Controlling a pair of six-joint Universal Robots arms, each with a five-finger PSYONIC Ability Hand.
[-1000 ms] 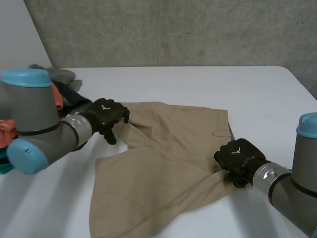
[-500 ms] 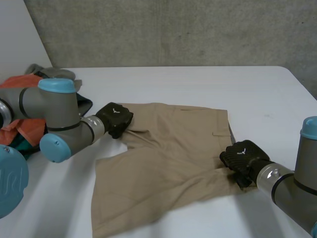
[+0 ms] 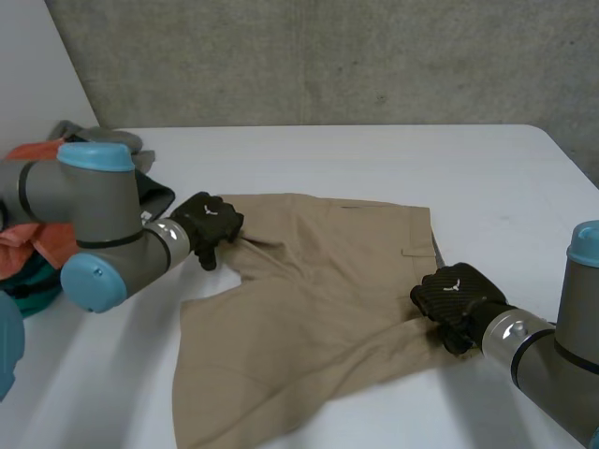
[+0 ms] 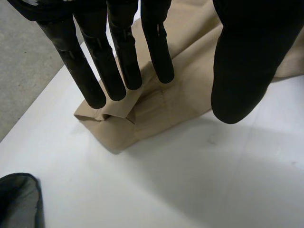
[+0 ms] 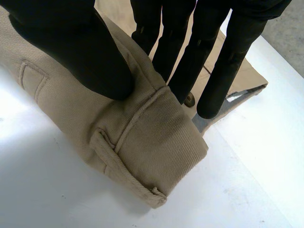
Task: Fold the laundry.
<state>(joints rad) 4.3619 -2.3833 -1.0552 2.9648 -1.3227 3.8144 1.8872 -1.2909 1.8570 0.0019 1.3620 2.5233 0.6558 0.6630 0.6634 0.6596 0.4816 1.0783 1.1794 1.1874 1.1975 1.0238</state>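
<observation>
Found tan shorts (image 3: 309,309) spread mid-table, with one robot hand at each side.

At near right, noted right hand (image 3: 449,295) grasping the waistband corner. The thumb (image 5: 71,42) is pressed on one face of the rolled band just above a belt loop (image 5: 121,173), the fingers (image 5: 190,61) run straight down the other face, and the cloth is pinched between them. Observed the shorts lying flat on the white table (image 3: 374,159), waistband to the right, legs to the left. Farther back at left, noted left hand (image 3: 208,223) unclenched: straight fingers (image 4: 118,61) with tips touching a folded corner of the far left leg, thumb held apart, grasping nothing. At far left, recorded a pile of clothes (image 3: 42,241) in orange, teal and grey, apart from the shorts. Beyond the table, logged a grey concrete wall (image 3: 328,56).
</observation>
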